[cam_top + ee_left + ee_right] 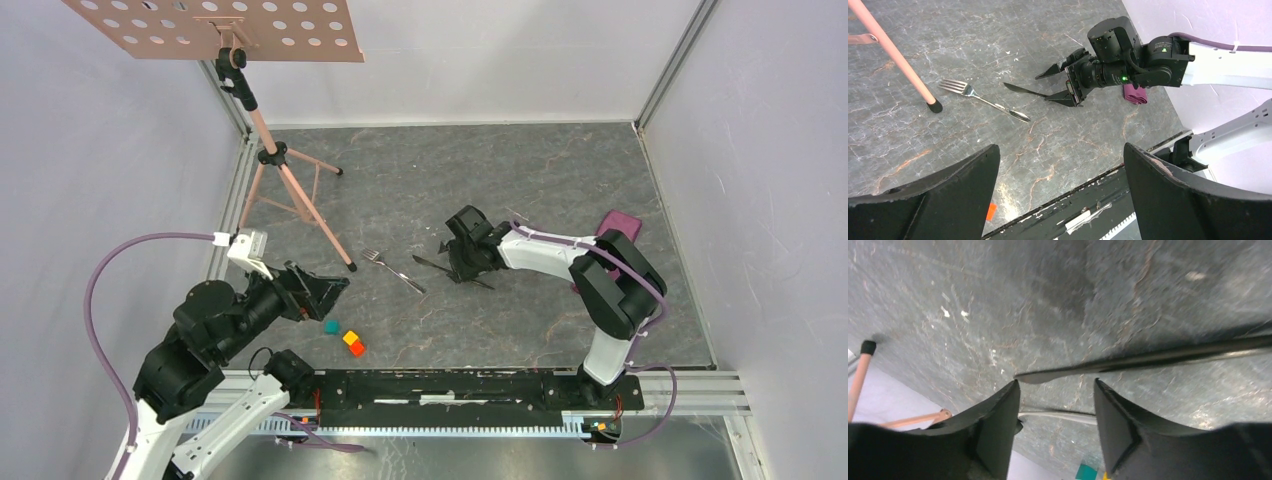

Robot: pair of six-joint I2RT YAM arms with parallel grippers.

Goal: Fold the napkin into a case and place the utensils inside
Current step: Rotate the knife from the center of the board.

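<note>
1. Right gripper [450, 265] hangs low over the knife [1148, 359] in the middle of the tabletop [520, 180]. Its fingers stand apart and grasp nothing.
2. Left gripper [1060, 150] is released wide and empty, near the front left corner.
3. The fork [393, 268] lies just left of the knife. The napkin [620, 222] is a small bundle at the right edge, behind the right arm.
4. I judge the step is picking up the knife. Next, the fingers must close on this thin, flat handle and then carry it to the napkin.
</note>
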